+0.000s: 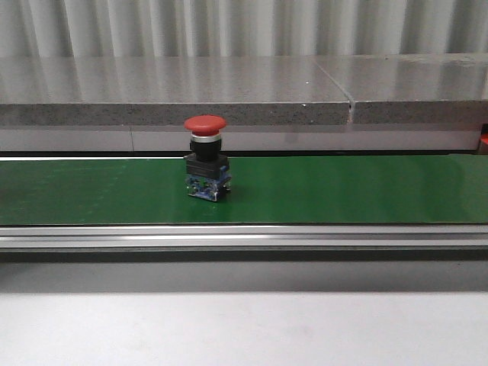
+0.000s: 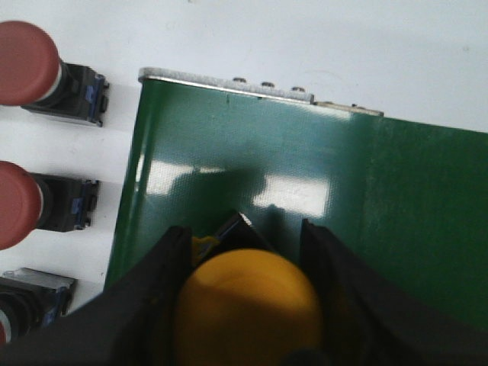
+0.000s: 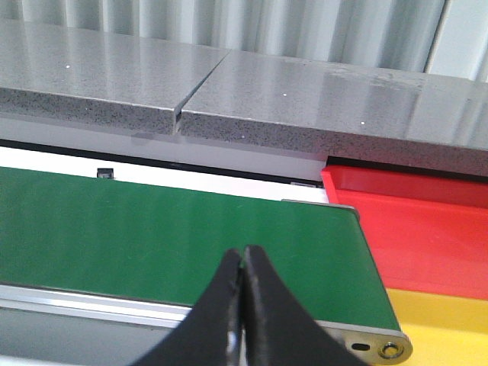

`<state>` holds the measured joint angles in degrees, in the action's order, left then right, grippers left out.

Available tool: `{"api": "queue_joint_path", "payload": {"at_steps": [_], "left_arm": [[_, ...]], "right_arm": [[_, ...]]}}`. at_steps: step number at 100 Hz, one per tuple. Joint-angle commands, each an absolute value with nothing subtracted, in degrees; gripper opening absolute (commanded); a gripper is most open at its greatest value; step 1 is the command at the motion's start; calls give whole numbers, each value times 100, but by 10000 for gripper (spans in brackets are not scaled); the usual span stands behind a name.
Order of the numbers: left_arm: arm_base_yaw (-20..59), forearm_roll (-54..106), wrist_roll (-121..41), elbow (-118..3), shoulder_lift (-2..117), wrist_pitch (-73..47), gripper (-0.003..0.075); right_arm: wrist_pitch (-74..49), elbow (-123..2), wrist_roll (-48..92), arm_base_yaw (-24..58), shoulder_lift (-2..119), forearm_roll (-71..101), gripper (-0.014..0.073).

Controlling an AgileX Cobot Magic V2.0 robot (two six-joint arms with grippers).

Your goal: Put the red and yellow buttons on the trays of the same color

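Observation:
A red button (image 1: 206, 156) with a black and blue base stands upright on the green conveyor belt (image 1: 343, 187), left of centre in the front view; neither gripper shows there. In the left wrist view my left gripper (image 2: 244, 229) is shut on a yellow button (image 2: 248, 305), its cap filling the gap between the black fingers, above the end of the belt (image 2: 381, 198). My right gripper (image 3: 244, 252) is shut with nothing in it, hanging over the belt's (image 3: 152, 229) near rail. Beyond the belt's right end lie the red tray (image 3: 427, 221) and the yellow tray (image 3: 450, 320).
Spare red buttons (image 2: 27, 61) (image 2: 15, 204) lie on their sides on the white table beside the belt's end, with a third one (image 2: 30, 293) partly in view. A grey stone ledge (image 1: 229, 91) runs behind the belt. An aluminium rail (image 1: 244, 236) borders its front.

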<state>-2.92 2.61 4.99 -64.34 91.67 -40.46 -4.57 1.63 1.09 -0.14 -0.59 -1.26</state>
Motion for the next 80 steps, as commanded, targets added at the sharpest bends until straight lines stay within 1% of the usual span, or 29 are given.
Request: {"api": "queue_joint_path", "payload": {"at_steps": [1, 6, 13, 17, 18, 20, 25, 27, 30, 32, 37, 41, 54, 80], "left_arm": [[-256, 301, 434, -6625, 9008, -3968, 7], [-256, 301, 412, -6625, 9007, -3992, 56], [-256, 301, 345, -6625, 9007, -4044, 167], [-256, 301, 336, -6625, 9007, -4083, 256], [-256, 301, 336, -6625, 9007, -4095, 290], [-256, 301, 336, -6625, 9007, -4108, 324], [-256, 301, 336, -6625, 9007, -4118, 466], [-256, 301, 336, -6625, 9007, -4118, 501], [-256, 301, 336, -6640, 9007, -4120, 575], [-256, 301, 336, -6649, 9007, -4130, 611], [-256, 301, 268, -6687, 8995, -4166, 665], [-256, 301, 144, -6728, 8985, -4194, 678], [-231, 315, 0, -6789, 8812, -4228, 670], [158, 304, -114, -6789, 8103, -3965, 670]], "right_arm": [[0, 131, 124, -26, -142, -166, -68], [0, 131, 124, -26, -142, -166, -68], [0, 131, 124, -26, -142, -166, -68], [0, 131, 124, -26, -142, -166, -68], [0, 131, 124, -26, -142, -166, -68], [0, 131, 124, -26, -142, -166, -68], [0, 131, 124, -26, -142, -166, -68], [0, 131, 124, -26, -142, -166, -68], [0, 131, 124, -26, -142, -166, -68], [0, 131, 124, -26, -142, -166, -68], [0, 131, 124, -26, -142, -166, -68], [0, 131, 124, -26, -142, -166, -68], [0, 131, 124, -26, -142, -166, -68], [0, 131, 124, -26, -142, -166, -68]]}}
